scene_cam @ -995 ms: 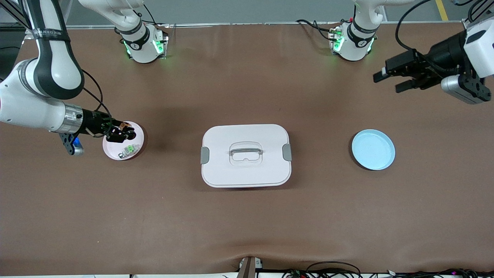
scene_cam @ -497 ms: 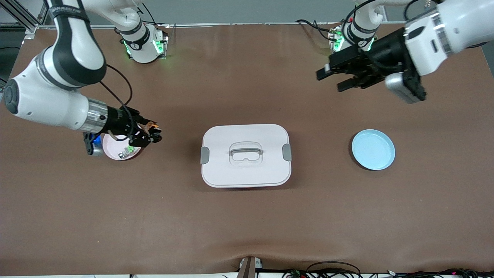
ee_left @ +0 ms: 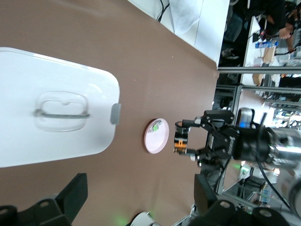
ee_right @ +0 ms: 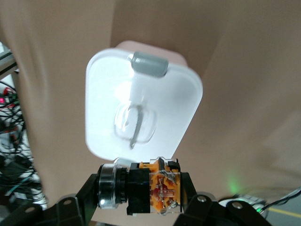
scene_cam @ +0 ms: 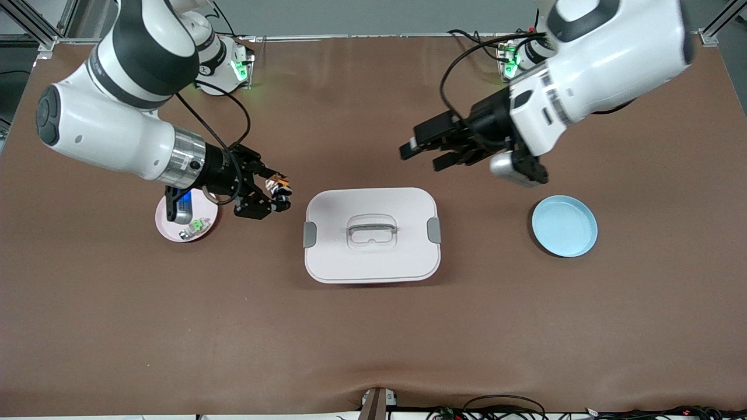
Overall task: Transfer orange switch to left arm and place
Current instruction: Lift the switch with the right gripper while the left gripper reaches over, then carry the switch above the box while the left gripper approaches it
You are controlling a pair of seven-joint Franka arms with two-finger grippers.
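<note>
One orange switch (scene_cam: 279,188) half-hidden in right claw (scene_cam: 274,195) beside box (scene_cam: 371,234).

The front camera is looking down from high across the table at the whole scene. Each wrist camera is riding its arm, looking past its own fingers. All three are sharing the box (scene_cam: 372,234) (central in all but the left wrist view, where it's at the left edge).
</note>
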